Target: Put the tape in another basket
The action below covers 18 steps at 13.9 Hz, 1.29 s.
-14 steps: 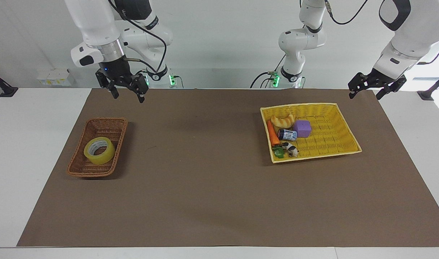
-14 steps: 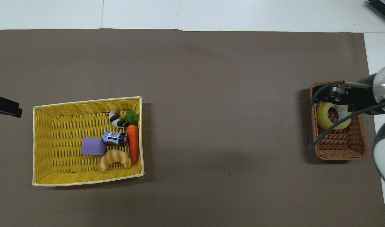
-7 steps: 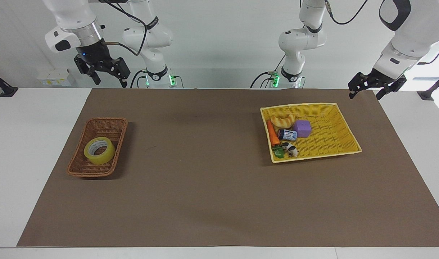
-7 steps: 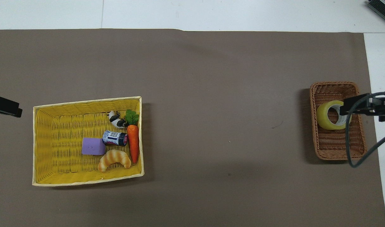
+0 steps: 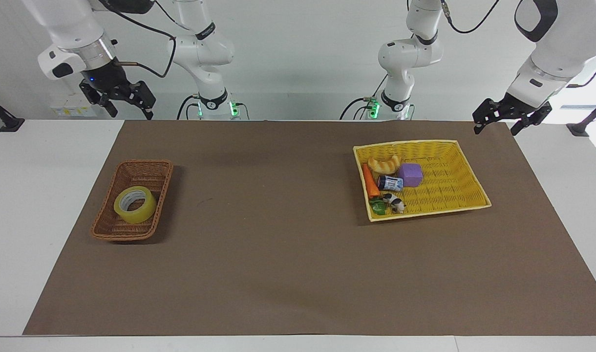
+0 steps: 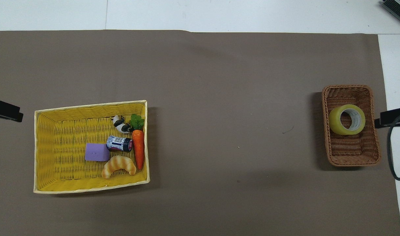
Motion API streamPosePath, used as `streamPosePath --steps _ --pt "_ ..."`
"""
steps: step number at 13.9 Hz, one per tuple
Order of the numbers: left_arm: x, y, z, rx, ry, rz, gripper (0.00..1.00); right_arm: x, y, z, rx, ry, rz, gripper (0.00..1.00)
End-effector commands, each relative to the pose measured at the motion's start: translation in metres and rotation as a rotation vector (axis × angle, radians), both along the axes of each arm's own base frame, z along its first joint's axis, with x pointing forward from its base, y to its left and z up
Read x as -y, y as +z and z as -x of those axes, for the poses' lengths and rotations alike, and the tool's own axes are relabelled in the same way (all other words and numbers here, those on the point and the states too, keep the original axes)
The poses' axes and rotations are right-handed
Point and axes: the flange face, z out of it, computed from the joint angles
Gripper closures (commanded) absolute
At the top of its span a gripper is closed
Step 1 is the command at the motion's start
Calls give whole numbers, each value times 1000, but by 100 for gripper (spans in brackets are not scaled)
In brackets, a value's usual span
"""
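Note:
The yellow tape (image 5: 135, 204) lies in the small brown wicker basket (image 5: 146, 164) at the right arm's end of the table. It also shows in the overhead view (image 6: 347, 119), inside the brown basket (image 6: 354, 161). My right gripper (image 5: 126, 111) is open and empty, raised high over the table's edge beside that basket; only its tip shows in the overhead view (image 6: 395, 117). My left gripper (image 5: 496, 129) is open and empty, held in the air over the mat beside the yellow basket (image 5: 454, 188), and waits there; its tip shows in the overhead view (image 6: 5, 110).
The yellow basket (image 6: 62, 131) holds a purple cube (image 6: 96, 152), a croissant (image 6: 118, 166), a carrot (image 6: 138, 147), a small can (image 6: 119, 143) and a toy cow (image 6: 120, 124). A brown mat (image 6: 219, 114) covers the table between the two baskets.
My right gripper has risen from over the brown basket and swung out toward the right arm's end of the table. The tape stays in the brown basket. The left arm has not moved.

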Motion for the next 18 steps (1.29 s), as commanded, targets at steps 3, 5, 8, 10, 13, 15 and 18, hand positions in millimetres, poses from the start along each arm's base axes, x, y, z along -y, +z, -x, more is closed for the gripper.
streamPosePath --steps 3,5,8,10,13,15,18 --pt "-3 5 0 1 -6 -19 0 -10 15 -19 41 29 16 0" --pt "-2 5 0 1 -8 -19 0 -8 19 -18 52 26 14 0" --pt "-3 5 0 1 -6 -19 0 -18 14 -12 42 52 33 0" --pt "-2 5 0 1 -8 -19 0 -18 10 -9 53 55 32 0" --pt "-4 5 0 1 -5 -19 0 -19 6 -9 60 58 34 0" --pt "-2 5 0 1 -8 -19 0 -19 4 -5 62 60 32 0" --pt "-4 5 0 1 -5 -19 0 -20 3 -5 69 65 31 0"
